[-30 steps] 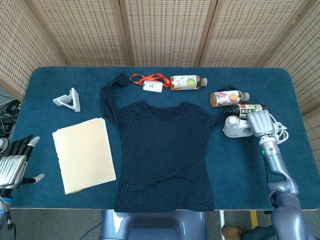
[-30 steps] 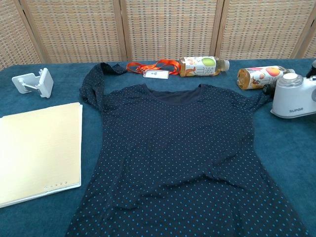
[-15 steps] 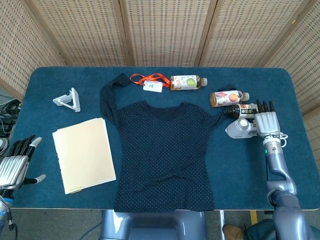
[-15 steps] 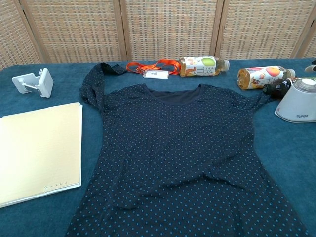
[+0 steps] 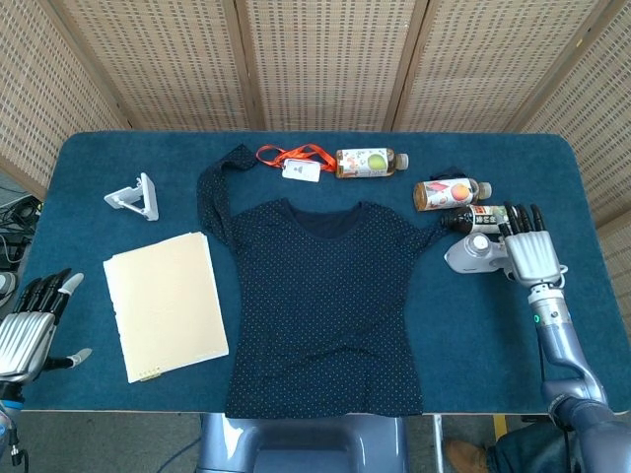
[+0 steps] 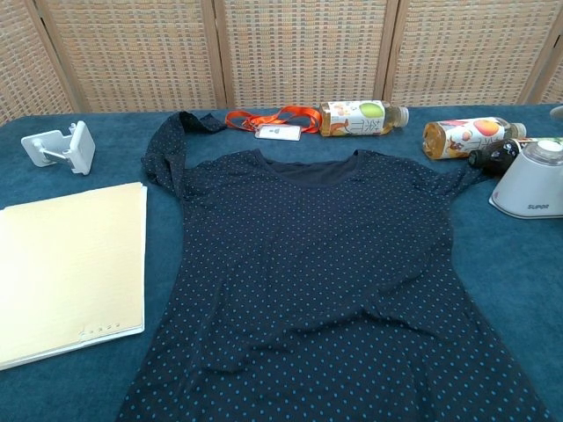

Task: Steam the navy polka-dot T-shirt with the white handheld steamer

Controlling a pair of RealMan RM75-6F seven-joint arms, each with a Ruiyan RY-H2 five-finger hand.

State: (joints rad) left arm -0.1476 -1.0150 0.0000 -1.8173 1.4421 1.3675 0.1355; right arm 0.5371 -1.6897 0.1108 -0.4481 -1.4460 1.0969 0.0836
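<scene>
The navy polka-dot T-shirt [image 5: 325, 305] lies flat in the middle of the blue table [image 5: 89, 168], one sleeve stretched toward the far left; the chest view shows the T-shirt [image 6: 325, 281] filling the foreground. The white handheld steamer [image 5: 475, 254] stands by the shirt's right sleeve and appears as the steamer [image 6: 533, 181] at the right edge of the chest view. My right hand [image 5: 532, 256] sits against the steamer's right side with fingers straight and apart, gripping nothing. My left hand [image 5: 27, 332] hangs open past the table's left front corner.
Two juice bottles [image 5: 370, 163] [image 5: 451, 193] and a dark bottle [image 5: 481, 218] lie behind the steamer. An orange lanyard with a badge [image 5: 296, 160] lies at the shirt's collar. A white stand [image 5: 135, 195] and a cream folder [image 5: 165, 304] lie left of the shirt.
My right hand came off the steamer, straightened its fingers and drew back to the right. The steamer shifted slightly right. My left hand stayed at about the same height.
</scene>
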